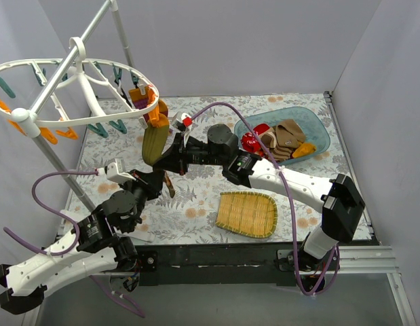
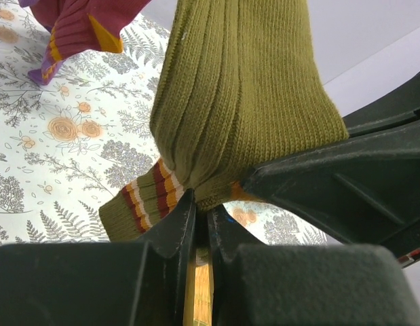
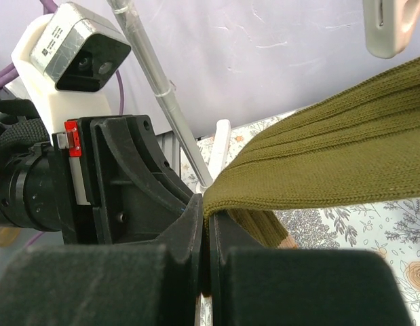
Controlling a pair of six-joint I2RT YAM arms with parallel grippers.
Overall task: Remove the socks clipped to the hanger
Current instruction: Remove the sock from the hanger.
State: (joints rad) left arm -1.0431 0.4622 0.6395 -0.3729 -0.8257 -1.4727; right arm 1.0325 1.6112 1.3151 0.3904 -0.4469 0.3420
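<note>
We see both arms meet at one olive sock [image 1: 154, 141], which hangs from an orange clip [image 1: 138, 94] at the near end of the white hanger [image 1: 94, 119]. The left gripper [image 2: 196, 204] is pinched tight on the bunched fabric just above the striped cuff. The right gripper [image 3: 206, 207] is clamped on the same low end, just beside it. We judge that the doubled grip low on the sock is meant to let a downward tug slip it from the clip. Other socks [image 1: 281, 136] lie in the blue basin [image 1: 317, 121], well apart.
</note>
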